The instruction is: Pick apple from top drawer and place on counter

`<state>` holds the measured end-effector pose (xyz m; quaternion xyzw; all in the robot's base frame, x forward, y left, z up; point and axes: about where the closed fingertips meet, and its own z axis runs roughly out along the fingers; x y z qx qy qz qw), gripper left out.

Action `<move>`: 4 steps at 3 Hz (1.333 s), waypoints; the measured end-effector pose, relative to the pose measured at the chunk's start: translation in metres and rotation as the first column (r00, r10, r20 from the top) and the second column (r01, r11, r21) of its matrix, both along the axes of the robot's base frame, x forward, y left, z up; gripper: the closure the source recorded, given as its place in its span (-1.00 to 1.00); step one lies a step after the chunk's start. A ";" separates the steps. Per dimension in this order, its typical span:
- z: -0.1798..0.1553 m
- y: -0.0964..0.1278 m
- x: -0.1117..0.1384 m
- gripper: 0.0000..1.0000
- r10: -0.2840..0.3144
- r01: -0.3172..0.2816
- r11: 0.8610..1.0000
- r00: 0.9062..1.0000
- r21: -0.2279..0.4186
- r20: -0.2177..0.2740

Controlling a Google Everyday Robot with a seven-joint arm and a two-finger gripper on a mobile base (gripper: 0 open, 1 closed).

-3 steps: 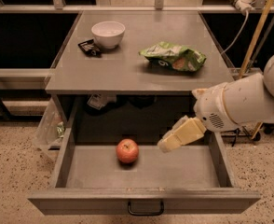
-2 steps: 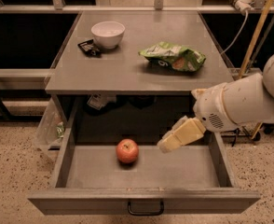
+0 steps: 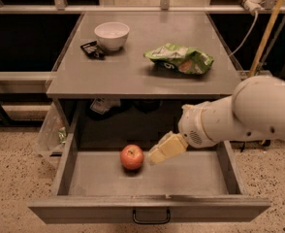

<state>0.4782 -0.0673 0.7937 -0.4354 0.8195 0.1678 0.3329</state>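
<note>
across the upper half of the view spreads the flat grey rectangular table. below it, the wide shallow grey box drawer stands pulled out, its small dark metal handle at 6 o'clock. a bulky white robot arm reaches in from 3 o'clock. on the table lie a crumpled green snack bag toward 1 o'clock, a round white bowl toward 11 o'clock, and a small flat black object just beside the bowl. the cream-coloured gripper hangs inside the drawer, just beside the apple at its 3 o'clock; whether it is spread or closed cannot be told. the small round red-orange apple rests on the drawer floor, left of centre.
</note>
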 end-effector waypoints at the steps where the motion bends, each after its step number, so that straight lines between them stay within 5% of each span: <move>1: -0.053 0.026 0.010 -1.00 -0.031 0.031 1.000 0.999 0.000 -0.017; 4: -0.154 0.113 0.051 -1.00 -0.082 0.081 0.993 0.997 0.089 0.007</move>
